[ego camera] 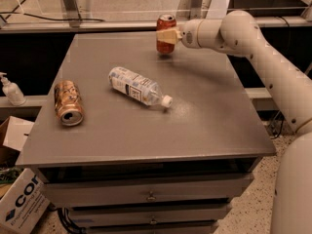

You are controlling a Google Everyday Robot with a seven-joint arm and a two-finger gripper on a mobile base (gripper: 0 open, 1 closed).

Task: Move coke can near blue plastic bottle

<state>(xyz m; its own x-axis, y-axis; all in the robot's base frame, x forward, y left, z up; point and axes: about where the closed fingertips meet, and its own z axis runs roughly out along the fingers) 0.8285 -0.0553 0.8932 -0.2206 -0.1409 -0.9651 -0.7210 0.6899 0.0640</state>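
Gripper at far edge of table | jaws clamped around upright coke can | blue plastic bottle lies well apart

jaws holding can far back, bottle mid-table

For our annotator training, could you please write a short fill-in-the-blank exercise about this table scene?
At the far edge of the table, the hand holds the coke can ___.
The blue plastic bottle lies on its ___.
Its cap is coloured ___.
Missing words: upright, side, white.
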